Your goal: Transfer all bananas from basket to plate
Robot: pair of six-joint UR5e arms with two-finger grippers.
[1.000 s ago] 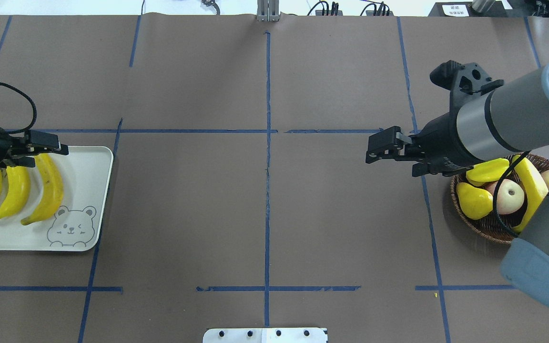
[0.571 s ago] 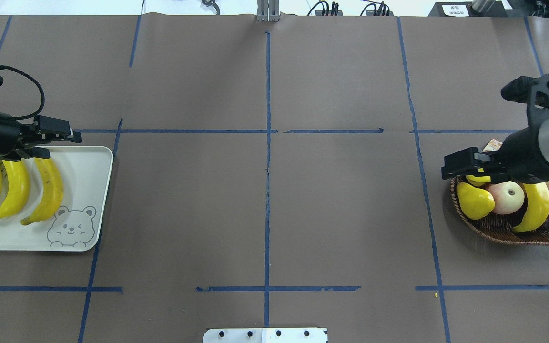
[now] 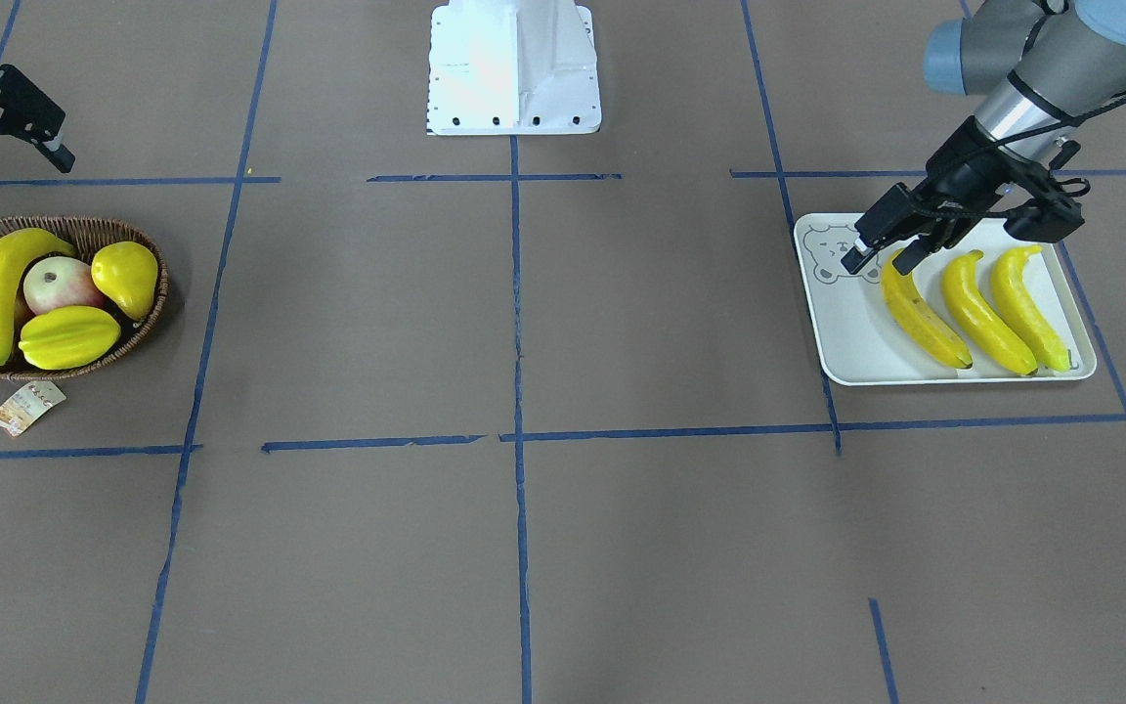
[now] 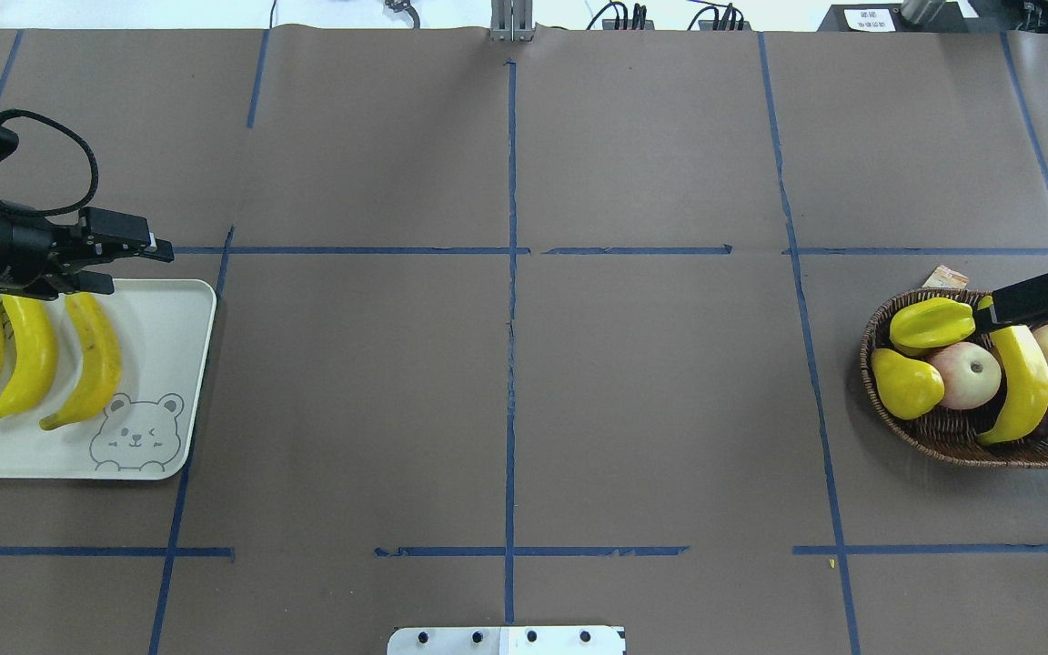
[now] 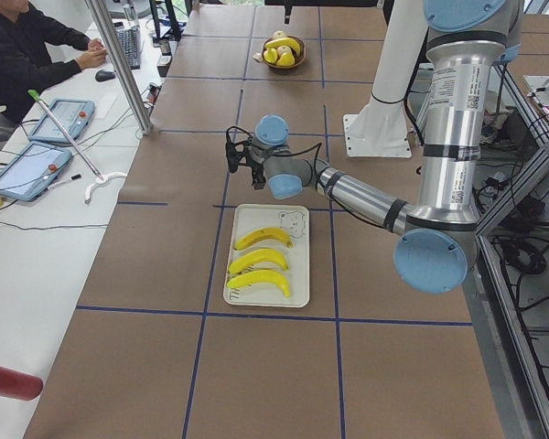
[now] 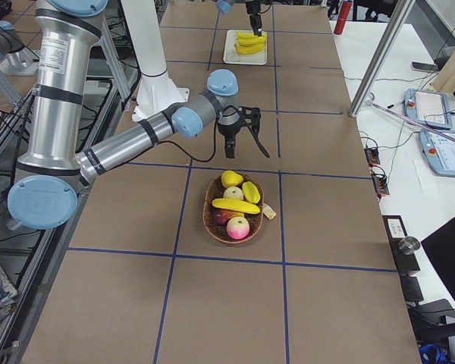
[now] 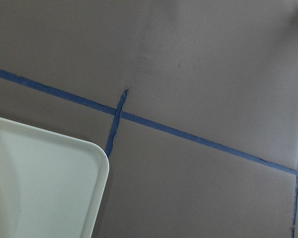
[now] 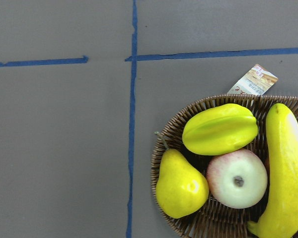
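Observation:
Three bananas (image 4: 92, 359) lie side by side on the plate (image 4: 169, 364) at the table's left. My left gripper (image 4: 137, 266) hovers open and empty over the plate's far edge, high above the table. A fourth banana (image 4: 1020, 382) lies in the basket (image 4: 942, 438) at the right, also seen in the right wrist view (image 8: 285, 168). High over the basket's far side, my right gripper (image 3: 21, 164) is open and holds nothing. The left wrist view shows only a plate corner (image 7: 49, 188).
The basket also holds a pear (image 4: 904, 384), a starfruit (image 4: 932, 325) and two apples (image 4: 967, 375). A paper tag (image 4: 942, 276) lies beside it. Blue tape lines cross the brown table. A person (image 5: 27, 46) sits at a side desk with tablets.
My right arm has swung from the table's middle back to the right, over the basket. My left gripper has risen off the third banana and shifted toward the plate's far edge.

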